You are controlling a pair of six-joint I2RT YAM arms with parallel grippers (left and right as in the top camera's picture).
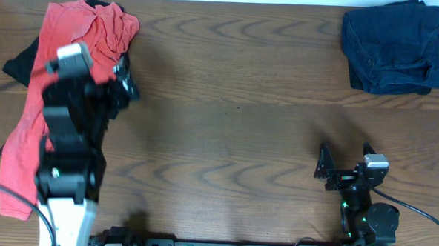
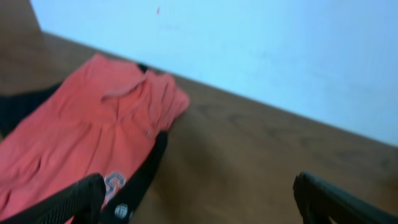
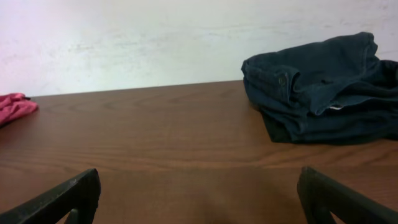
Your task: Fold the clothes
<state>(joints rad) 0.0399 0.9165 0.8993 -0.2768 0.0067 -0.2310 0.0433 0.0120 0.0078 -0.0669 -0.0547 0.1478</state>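
A crumpled red shirt [image 1: 75, 35] lies at the table's far left on top of a black garment [image 1: 22, 59]. My left gripper [image 1: 116, 80] is open and empty, hovering at the shirt's right edge. In the left wrist view the red shirt [image 2: 81, 137] and the black garment [image 2: 146, 177] lie to the left between the spread fingers [image 2: 199, 208]. A folded pile of dark blue jeans [image 1: 393, 45] sits at the far right. My right gripper [image 1: 344, 162] is open and empty near the front right, well short of the jeans [image 3: 323, 93]; its fingers [image 3: 199, 205] are spread over bare wood.
The brown wooden table [image 1: 234, 124] runs between the two piles. A pale wall [image 3: 155, 37] stands behind the far edge. The red shirt's edge [image 3: 15, 106] shows far left in the right wrist view. Arm bases and cables sit along the front edge.
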